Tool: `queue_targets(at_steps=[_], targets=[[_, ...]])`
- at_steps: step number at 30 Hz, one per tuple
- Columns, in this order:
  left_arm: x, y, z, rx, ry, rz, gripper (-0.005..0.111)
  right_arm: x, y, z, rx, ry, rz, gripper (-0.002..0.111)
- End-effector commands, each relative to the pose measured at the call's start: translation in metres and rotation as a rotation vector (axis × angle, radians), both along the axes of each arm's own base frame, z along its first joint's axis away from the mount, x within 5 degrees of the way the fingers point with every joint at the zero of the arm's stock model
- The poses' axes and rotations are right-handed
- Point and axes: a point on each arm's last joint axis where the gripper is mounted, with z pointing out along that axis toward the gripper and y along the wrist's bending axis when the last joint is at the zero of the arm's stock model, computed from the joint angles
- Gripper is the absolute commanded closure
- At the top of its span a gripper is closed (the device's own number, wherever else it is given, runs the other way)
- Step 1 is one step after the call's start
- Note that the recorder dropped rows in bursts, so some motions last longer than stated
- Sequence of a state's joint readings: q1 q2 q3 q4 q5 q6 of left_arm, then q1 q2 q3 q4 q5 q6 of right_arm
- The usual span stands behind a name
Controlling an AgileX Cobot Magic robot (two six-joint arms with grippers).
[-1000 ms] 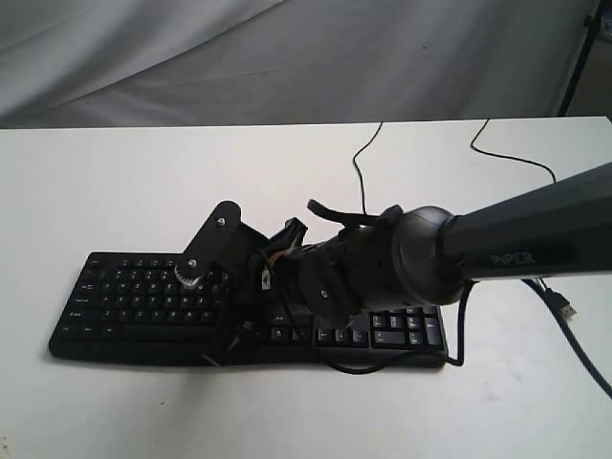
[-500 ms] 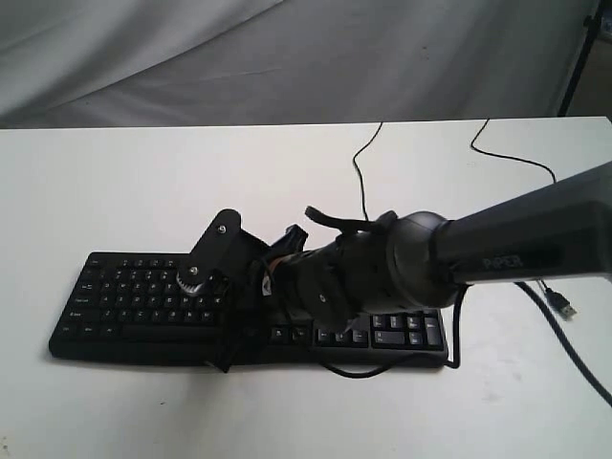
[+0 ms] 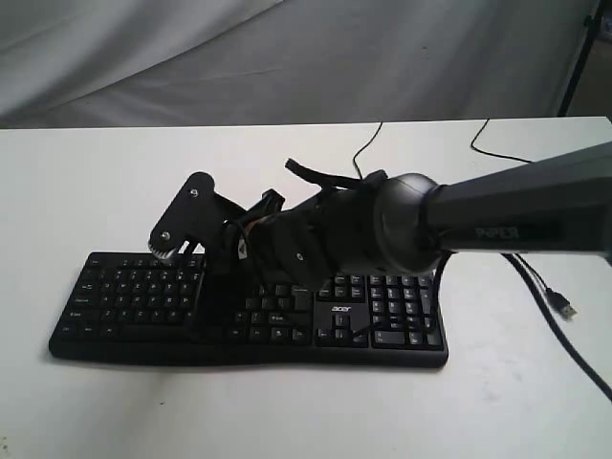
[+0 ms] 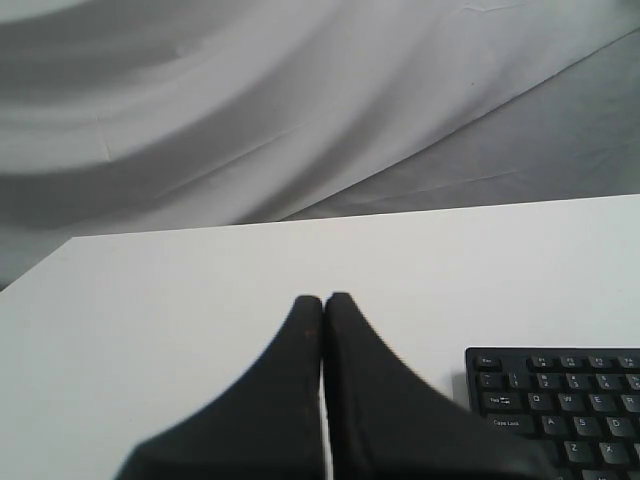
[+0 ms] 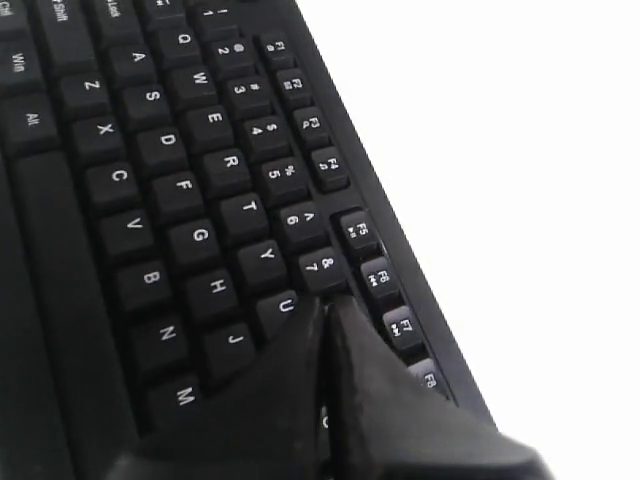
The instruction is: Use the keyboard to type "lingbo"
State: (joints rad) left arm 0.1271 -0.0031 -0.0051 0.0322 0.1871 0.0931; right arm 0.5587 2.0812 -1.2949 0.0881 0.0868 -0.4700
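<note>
The black keyboard [image 3: 124,296] with a white acer logo [image 3: 341,309] lies along the front of the white table [image 3: 96,172]. My right arm reaches across it from the right. The right gripper [image 3: 208,260] is shut and hangs over the letter keys left of centre. In the right wrist view the shut right gripper [image 5: 330,302] points at the keyboard [image 5: 180,200] beside the U and 7 keys; whether it touches a key is unclear. In the left wrist view the left gripper [image 4: 323,298] is shut over bare table, left of the keyboard [image 4: 560,400] corner.
A loose black cable with a metal USB plug [image 3: 566,309] lies at the right. Thin black cables [image 3: 361,163] run toward the table's back edge. A grey cloth [image 3: 287,57] hangs behind, and a dark stand leg [image 3: 579,57] is at the top right.
The right gripper has lifted and swung back and left, from low near the keyboard's front rows to over the upper letter rows. More of the keys on the right side now show.
</note>
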Motion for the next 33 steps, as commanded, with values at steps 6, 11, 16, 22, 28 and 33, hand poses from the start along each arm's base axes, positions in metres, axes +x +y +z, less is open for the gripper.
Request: queue_targets(at_steps=[6, 11, 16, 22, 28, 33], targets=[[0.000, 0.000, -0.002, -0.004, 0.004, -0.004, 0.106, 0.007, 0.004, -0.018, -0.035, 0.004, 0.023, 0.108], [0.000, 0.000, -0.002, -0.004, 0.004, -0.004, 0.106, 0.008, 0.004, -0.022, -0.036, -0.009, 0.028, 0.108], [0.000, 0.000, -0.002, -0.004, 0.004, -0.004, 0.106, 0.009, 0.005, -0.024, -0.028, -0.025, 0.028, 0.108], [0.000, 0.000, -0.002, -0.004, 0.004, -0.004, 0.106, 0.009, 0.005, -0.024, -0.027, -0.027, 0.028, 0.108], [0.000, 0.000, -0.002, -0.004, 0.004, -0.004, 0.106, 0.009, 0.005, -0.024, -0.027, -0.027, 0.028, 0.108], [0.000, 0.000, -0.002, -0.004, 0.004, -0.004, 0.106, 0.009, 0.005, -0.024, -0.027, -0.027, 0.028, 0.108]])
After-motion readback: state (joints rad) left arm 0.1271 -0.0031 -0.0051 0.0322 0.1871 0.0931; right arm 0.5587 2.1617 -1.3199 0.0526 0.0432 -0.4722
